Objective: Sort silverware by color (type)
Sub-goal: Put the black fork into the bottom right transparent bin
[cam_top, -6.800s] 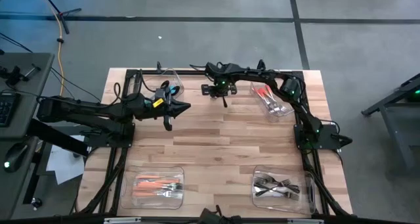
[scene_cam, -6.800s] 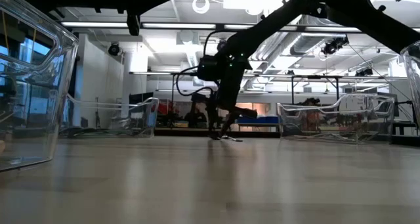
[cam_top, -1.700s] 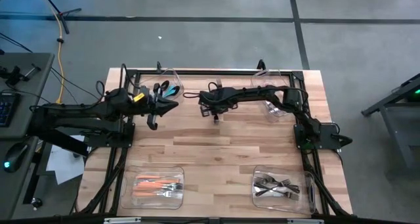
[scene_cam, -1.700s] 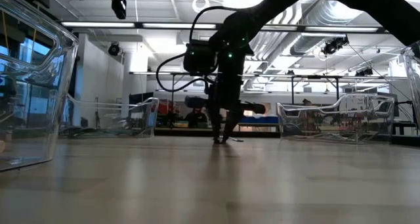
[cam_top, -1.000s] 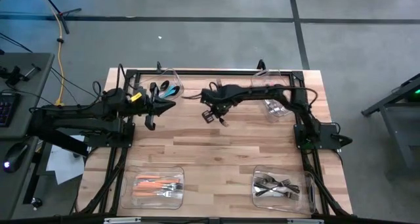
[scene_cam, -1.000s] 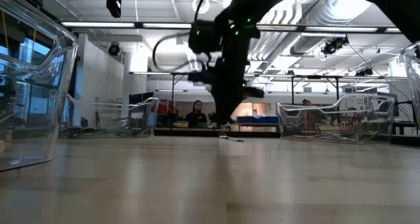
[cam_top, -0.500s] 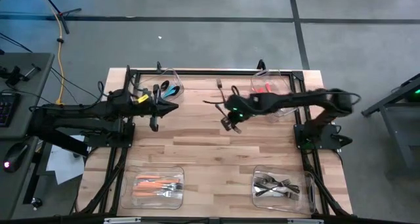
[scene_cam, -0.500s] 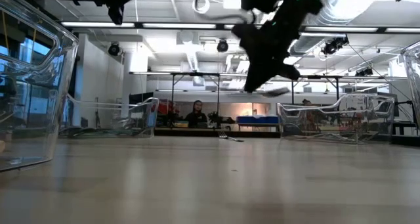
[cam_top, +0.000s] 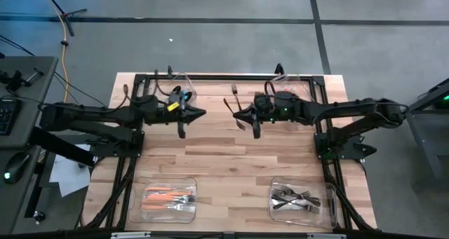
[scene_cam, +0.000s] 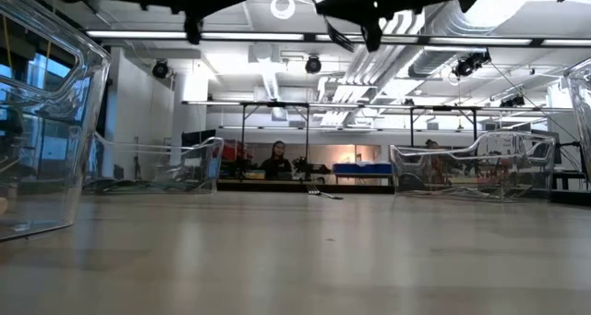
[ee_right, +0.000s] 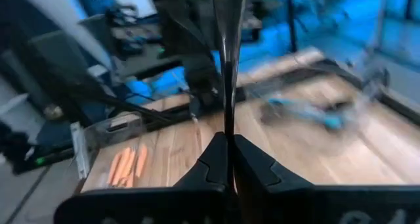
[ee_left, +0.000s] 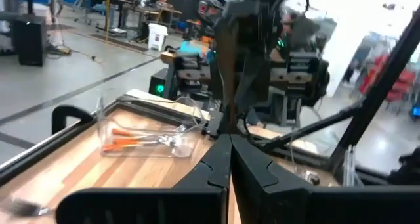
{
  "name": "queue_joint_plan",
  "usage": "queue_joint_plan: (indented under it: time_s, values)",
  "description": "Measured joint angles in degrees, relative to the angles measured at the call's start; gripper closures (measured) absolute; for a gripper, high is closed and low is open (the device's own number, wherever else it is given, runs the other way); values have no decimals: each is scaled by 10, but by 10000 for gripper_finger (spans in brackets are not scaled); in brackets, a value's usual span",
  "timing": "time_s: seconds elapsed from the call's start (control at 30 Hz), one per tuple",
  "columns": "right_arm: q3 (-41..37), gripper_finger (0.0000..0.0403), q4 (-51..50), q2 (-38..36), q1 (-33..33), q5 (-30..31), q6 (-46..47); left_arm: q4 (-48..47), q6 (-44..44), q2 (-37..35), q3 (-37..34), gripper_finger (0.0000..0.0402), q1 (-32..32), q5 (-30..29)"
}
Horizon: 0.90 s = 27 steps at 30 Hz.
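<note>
My right gripper (cam_top: 240, 115) hovers level above the table's far middle, pointing toward the left edge, shut on a dark metal piece of silverware (ee_right: 228, 66). My left gripper (cam_top: 202, 113) faces it from the left, level and shut, with nothing in it (ee_left: 230, 140). One loose fork (cam_top: 234, 92) lies flat on the wood near the far edge, also seen in the low view (scene_cam: 323, 195). Sorted silverware lies in four clear bins: teal (cam_top: 180, 93), red-orange (cam_top: 286, 97), orange (cam_top: 168, 199) and dark metal (cam_top: 300, 199). My right gripper pinches the dark piece between its two fingertips (ee_right: 228, 125). The fingers come level from the table's right side and lie across it. The piece is lifted clear of the table and sticks out beyond the fingers; which end is pinched I cannot tell.
The bins stand at the table's four corners. A black frame (cam_top: 210, 76) runs along the far edge and both sides. Bare wood lies between the bins in the middle (cam_top: 231, 169). A person shows far off in the room (scene_cam: 277, 158).
My right gripper has risen from the table's far middle and tipped from pointing down to level, with the dark piece lifted clear. My left gripper has barely moved, staying shut.
</note>
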Motion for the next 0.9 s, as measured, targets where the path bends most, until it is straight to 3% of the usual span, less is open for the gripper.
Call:
queue_joint_plan:
  time_s: [0.23, 0.5, 0.77, 0.9]
  values:
    - [0, 403, 5, -7, -7, -46, -39, 6, 35, 74, 55, 402, -12, -4]
    - [0, 403, 3, -7, -8, -62, -36, 16, 34, 80, 58, 402, -12, -4]
    - [0, 403, -46, -55, 21, -176, 90, 13, 64, 80, 58, 401, 3, -4]
    - [4, 403, -153, -121, 90, -158, 142, 13, 64, 80, 58, 401, 14, -4]
